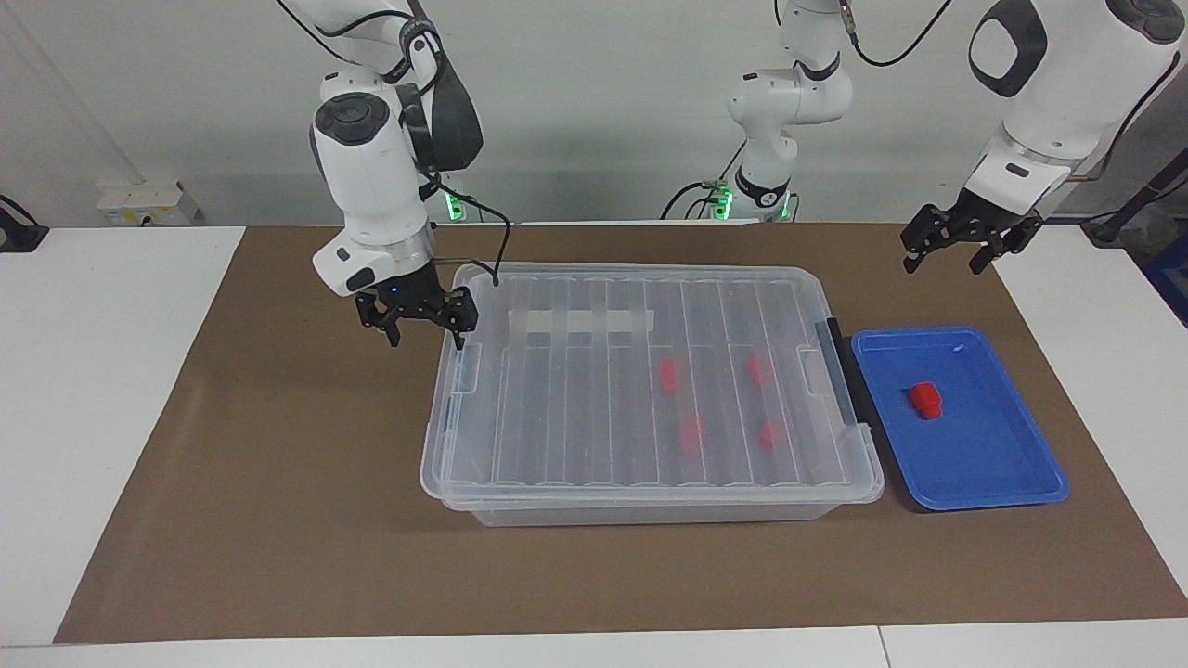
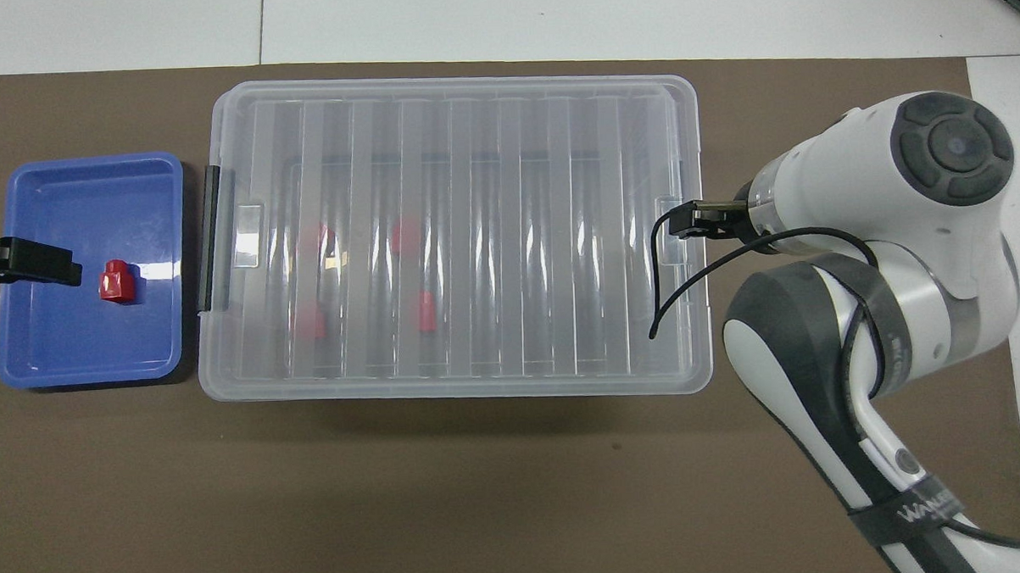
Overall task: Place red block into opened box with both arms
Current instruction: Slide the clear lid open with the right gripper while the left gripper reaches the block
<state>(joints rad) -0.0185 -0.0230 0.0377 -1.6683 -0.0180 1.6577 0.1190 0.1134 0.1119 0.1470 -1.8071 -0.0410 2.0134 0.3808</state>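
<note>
Brown mat (image 1: 278, 520): closed lid (image 1: 594, 371) covers box (image 1: 650, 512); both arms' fingers released.

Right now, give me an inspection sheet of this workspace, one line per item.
Surface: brown mat over a white table.
Job's things: box with lid on, four red blocks inside; one red block in the blue tray beside the box.
Clutter: nothing seen.
Grippers: right gripper open, over the box's end toward the right arm; left gripper open, over the tray, waiting.
Cables: black cable loops from the right wrist over the lid.
Surroundings: white wall, wall sockets.
</note>
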